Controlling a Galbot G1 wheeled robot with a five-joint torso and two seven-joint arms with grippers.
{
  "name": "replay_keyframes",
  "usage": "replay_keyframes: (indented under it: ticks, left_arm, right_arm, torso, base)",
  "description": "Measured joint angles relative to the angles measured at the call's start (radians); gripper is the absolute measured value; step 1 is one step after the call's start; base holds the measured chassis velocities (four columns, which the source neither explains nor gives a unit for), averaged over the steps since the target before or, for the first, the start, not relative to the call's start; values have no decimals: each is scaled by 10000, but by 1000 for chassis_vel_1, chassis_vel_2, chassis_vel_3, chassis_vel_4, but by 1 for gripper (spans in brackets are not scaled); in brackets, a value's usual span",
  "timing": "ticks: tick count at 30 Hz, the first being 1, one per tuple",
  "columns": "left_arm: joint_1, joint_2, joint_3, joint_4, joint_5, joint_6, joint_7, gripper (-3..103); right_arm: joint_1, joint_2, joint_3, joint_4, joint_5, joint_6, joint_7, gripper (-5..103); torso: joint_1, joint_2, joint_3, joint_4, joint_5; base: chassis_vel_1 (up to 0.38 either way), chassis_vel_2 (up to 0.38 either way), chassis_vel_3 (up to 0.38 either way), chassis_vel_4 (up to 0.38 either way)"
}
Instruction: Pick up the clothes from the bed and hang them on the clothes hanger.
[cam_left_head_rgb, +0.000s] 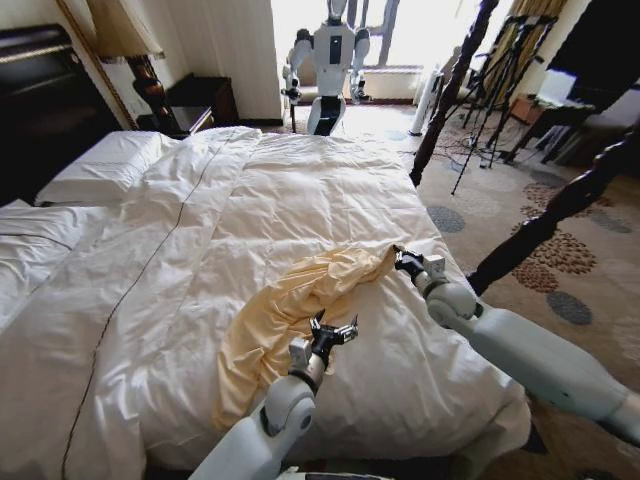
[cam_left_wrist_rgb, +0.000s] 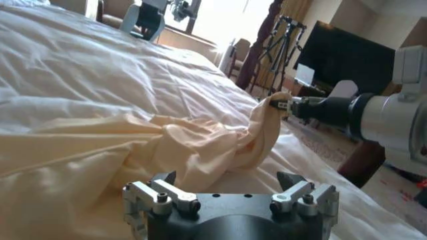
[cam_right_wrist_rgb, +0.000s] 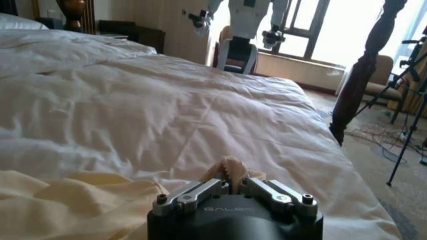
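The clothes, a pale yellow-cream top (cam_left_head_rgb: 285, 310), lie bunched in a long curve on the bed's white duvet (cam_left_head_rgb: 300, 190), near the foot. My right gripper (cam_left_head_rgb: 402, 262) is shut on the far end of the top and holds that end slightly raised; the left wrist view shows this pinch by the right gripper (cam_left_wrist_rgb: 283, 104) on the top (cam_left_wrist_rgb: 200, 145). In the right wrist view a tuft of the top (cam_right_wrist_rgb: 230, 167) sticks up between the closed right gripper (cam_right_wrist_rgb: 233, 184). My left gripper (cam_left_head_rgb: 333, 328) (cam_left_wrist_rgb: 227, 182) hovers open beside the top's middle. The clothes hanger is out of view.
Dark twisted bedposts (cam_left_head_rgb: 455, 80) (cam_left_head_rgb: 565, 205) stand at the bed's right side. Another robot (cam_left_head_rgb: 332, 60) stands beyond the far edge by the window. Tripods (cam_left_head_rgb: 500, 60) and cables occupy the patterned carpet at right. Pillows (cam_left_head_rgb: 100, 165), lamp and nightstand (cam_left_head_rgb: 195, 100) are at left.
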Motion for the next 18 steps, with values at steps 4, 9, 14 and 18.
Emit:
replay_keyframes:
  ticks: [4, 9, 14, 18]
  left_arm:
    - [-393, -77, 382, 213, 15, 83, -39, 100]
    - [-179, -331, 1029, 649, 635, -110, -31, 100]
    - [-454, -419, 979, 1304, 896, -423, 159, 100]
    - [-958, -408, 580, 1832, 1142, -632, 314, 100]
  right_arm:
    - [292, 128, -125, -258, 67, -27, 25, 0]
    - [954, 489, -200, -992, 88, -67, 11, 0]
    - [1246, 651, -350, -1179, 152, -96, -93, 0]
    - [1244, 680, -370, -1179, 155, -97, -126, 0]
  torso:
    - [0, 0, 0, -3, 3]
    - [-1, 0, 0, 0, 1]
    - [-1, 0, -1, 0, 0]
    - [-1, 0, -1, -1, 0]
  base:
    - [0, 0, 0, 0]
    - [0, 0, 0, 0]
    - [0, 0, 0, 0]
    - [0, 0, 0, 0]
